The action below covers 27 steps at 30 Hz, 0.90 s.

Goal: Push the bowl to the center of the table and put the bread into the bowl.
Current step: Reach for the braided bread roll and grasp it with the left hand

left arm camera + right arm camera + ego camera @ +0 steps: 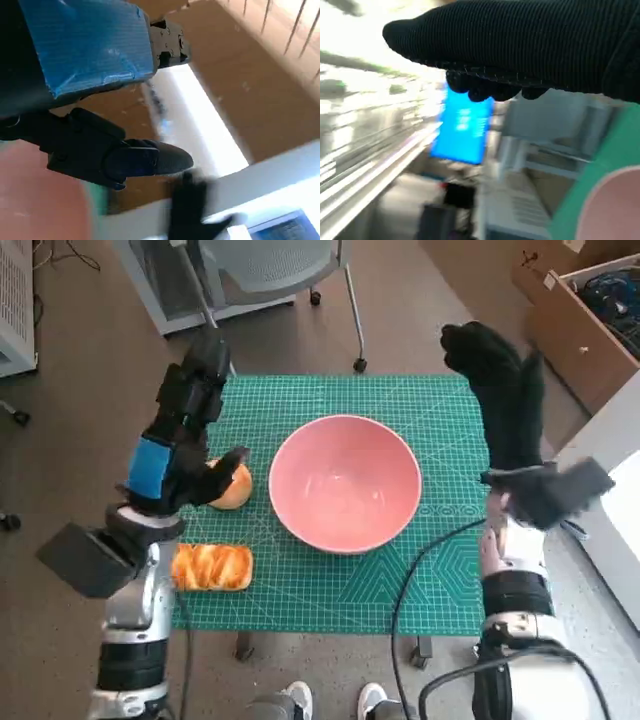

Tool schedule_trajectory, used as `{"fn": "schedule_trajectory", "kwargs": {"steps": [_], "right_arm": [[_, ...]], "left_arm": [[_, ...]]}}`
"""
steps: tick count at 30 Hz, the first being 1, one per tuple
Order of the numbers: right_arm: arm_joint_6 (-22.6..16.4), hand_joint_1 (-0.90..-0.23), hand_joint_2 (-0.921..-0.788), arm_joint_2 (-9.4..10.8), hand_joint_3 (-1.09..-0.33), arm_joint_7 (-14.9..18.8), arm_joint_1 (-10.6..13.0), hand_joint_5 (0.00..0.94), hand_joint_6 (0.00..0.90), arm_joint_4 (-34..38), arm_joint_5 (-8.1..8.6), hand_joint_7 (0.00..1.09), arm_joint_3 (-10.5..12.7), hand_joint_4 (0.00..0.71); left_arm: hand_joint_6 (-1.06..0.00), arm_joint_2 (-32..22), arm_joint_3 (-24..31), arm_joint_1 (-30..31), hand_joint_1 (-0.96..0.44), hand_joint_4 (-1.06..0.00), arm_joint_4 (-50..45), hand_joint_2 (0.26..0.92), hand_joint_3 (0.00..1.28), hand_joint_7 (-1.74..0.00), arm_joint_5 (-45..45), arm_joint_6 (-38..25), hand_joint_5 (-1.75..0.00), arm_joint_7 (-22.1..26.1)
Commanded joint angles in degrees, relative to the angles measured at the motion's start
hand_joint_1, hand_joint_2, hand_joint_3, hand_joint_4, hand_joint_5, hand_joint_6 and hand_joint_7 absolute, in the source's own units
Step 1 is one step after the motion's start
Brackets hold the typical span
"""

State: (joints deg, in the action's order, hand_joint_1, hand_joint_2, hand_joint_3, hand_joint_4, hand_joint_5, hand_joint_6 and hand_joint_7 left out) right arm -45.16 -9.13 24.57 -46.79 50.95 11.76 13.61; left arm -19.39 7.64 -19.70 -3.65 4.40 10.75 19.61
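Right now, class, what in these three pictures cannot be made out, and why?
- Round bun, head view: partly hidden by left hand; contact unclear.
- Right hand, right wrist view: fingers barely show.
- Both wrist views: motion-blurred; pink bowl cut off by the picture's edge.
- Bread loaf: partly behind left forearm.

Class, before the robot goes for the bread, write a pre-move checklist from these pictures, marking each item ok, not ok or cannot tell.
1. Pink round bowl near the middle of the green cutting mat: ok.
2. Bowl holds nothing: ok.
3. Golden bread loaf in the open at the mat's near left edge: ok.
4. Left hand free of load: cannot tell; it covers a round orange-brown item.
5. Right hand clear of the bowl: ok.
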Motion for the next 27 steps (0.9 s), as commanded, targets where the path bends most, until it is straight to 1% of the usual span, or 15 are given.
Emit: {"fn": "schedule_trajectory", "kwargs": {"steps": [1, 2, 3, 4, 6, 8, 12, 14, 17, 20, 23, 27], "right_arm": [[-1.2, -0.636, -0.921, -0.8, -0.835, 1.3, 3.4, 0.005, 0.222, -4.0, 0.64, 0.15, -0.7, 0.178], [-1.3, -0.636, -0.921, -0.9, -0.833, 1.0, 3.8, 0.005, 0.225, -4.8, 0.38, 0.15, -0.8, 0.179], [-1.3, -0.635, -0.921, -1.0, -0.831, 0.8, 4.1, 0.006, 0.227, -5.3, 0.23, 0.16, -1.0, 0.18], [-1.1, -0.635, -0.921, -1.0, -0.83, 0.4, 4.4, 0.006, 0.228, -6.2, 0.04, 0.16, -1.1, 0.181], [-0.6, -0.634, -0.921, -1.0, -0.826, -0.1, 4.9, 0.008, 0.229, -7.3, -0.23, 0.16, -1.4, 0.187], [-0.1, -0.634, -0.921, -1.0, -0.823, -0.5, 5.2, 0.01, 0.232, -7.9, -0.44, 0.16, -1.5, 0.191], [0.6, -0.638, -0.921, -1.1, -0.819, -0.9, 5.2, 0.011, 0.236, -8.2, -0.59, 0.16, -1.7, 0.198], [0.9, -0.641, -0.921, -1.0, -0.817, -1.1, 5.2, 0.011, 0.237, -8.3, -0.66, 0.16, -1.7, 0.199], [1.2, -0.647, -0.921, -0.7, -0.815, -1.3, 5.2, 0.01, 0.238, -8.3, -0.64, 0.16, -1.9, 0.2], [1.5, -0.65, -0.921, -0.6, -0.814, -1.3, 5.3, 0.01, 0.239, -8.5, -0.51, 0.16, -2.1, 0.202], [1.8, -0.651, -0.921, -0.3, -0.813, -0.9, 5.3, 0.009, 0.24, -8.5, -0.01, 0.16, -2.3, 0.202], [2.2, -0.655, -0.921, -0.1, -0.811, -0.5, 5.2, 0.008, 0.241, -8.3, 0.62, 0.16, -2.5, 0.204]], "left_arm": [[-0.01, -9.4, -1.0, 3.0, -0.43, -0.12, -9.4, 0.892, 0.19, -0.45, -7.6, -10.5, -0.03, 3.4], [-0.03, -11.1, -1.4, 3.4, -0.39, -0.13, -11.2, 0.887, 0.16, -0.46, -9.4, -13.3, -0.03, 4.3], [-0.07, -12.2, -1.8, 3.8, -0.36, -0.14, -12.6, 0.876, 0.12, -0.43, -10.7, -15.5, -0.02, 4.9], [-0.09, -14.2, -2.5, 4.3, -0.35, -0.14, -14.7, 0.875, 0.1, -0.4, -12.8, -19.2, -0.02, 6.4], [-0.2, -17.5, -3.7, 5.0, -0.31, -0.15, -18.0, 0.841, 0.04, -0.25, -15.7, -25.4, -0.01, 9.0], [-0.25, -19.9, -5.1, 5.2, -0.29, -0.15, -20.7, 0.817, 0.02, -0.16, -17.7, -31.2, 0.0, 11.5], [-0.29, -23.4, -9.2, 4.7, -0.24, -0.14, -25.0, 0.772, 0.0, -0.07, -21.6, -42.4, 0.0, 16.2], [-0.3, -24.2, -10.9, 4.3, -0.22, -0.13, -26.2, 0.766, 0.0, -0.05, -22.9, -46.1, 0.0, 17.7], [-0.31, -24.2, -13.5, 4.2, -0.2, -0.13, -26.7, 0.763, 0.0, -0.03, -24.3, -49.9, 0.0, 18.6], [-0.31, -24.2, -15.2, 3.9, -0.17, -0.12, -27.1, 0.764, 0.0, -0.02, -25.5, -52.3, 0.0, 18.8], [-0.31, -24.5, -17.3, 4.1, -0.15, -0.13, -26.6, 0.764, 0.0, -0.02, -27.1, -53.1, 0.0, 18.7], [-0.32, -24.8, -18.9, 4.0, -0.16, -0.13, -25.8, 0.764, 0.0, -0.01, -28.1, -53.2, 0.0, 18.9]]}}
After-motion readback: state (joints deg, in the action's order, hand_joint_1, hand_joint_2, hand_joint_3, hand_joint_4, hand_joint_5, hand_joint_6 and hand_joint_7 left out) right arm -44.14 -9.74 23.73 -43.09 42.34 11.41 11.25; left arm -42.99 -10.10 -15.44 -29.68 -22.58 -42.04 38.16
